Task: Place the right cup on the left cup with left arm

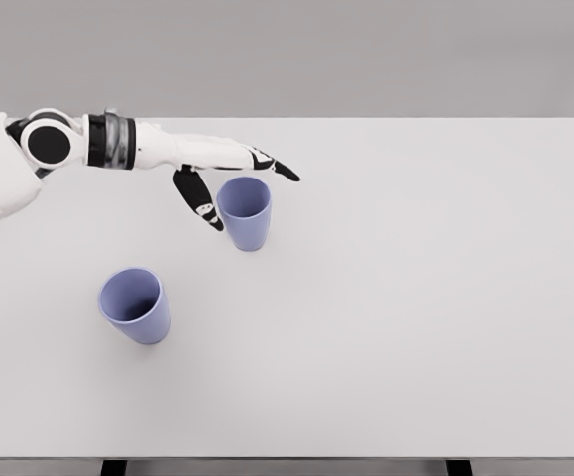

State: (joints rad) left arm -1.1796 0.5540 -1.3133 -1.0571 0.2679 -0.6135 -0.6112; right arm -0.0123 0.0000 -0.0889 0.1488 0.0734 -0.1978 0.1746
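Left hand at the right cup

The left hand [229, 175] is spread open around the rim of the right cup [245, 212], holding nothing, thumb hanging down beside it. The left cup [135, 305] stands well apart, below the hand, on the white worktop [415, 297].

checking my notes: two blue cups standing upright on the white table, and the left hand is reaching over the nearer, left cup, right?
Not quite. In the head view the left hand is open at the farther, right cup, not the nearer left cup. The rest holds: both blue cups stand upright on the white table.
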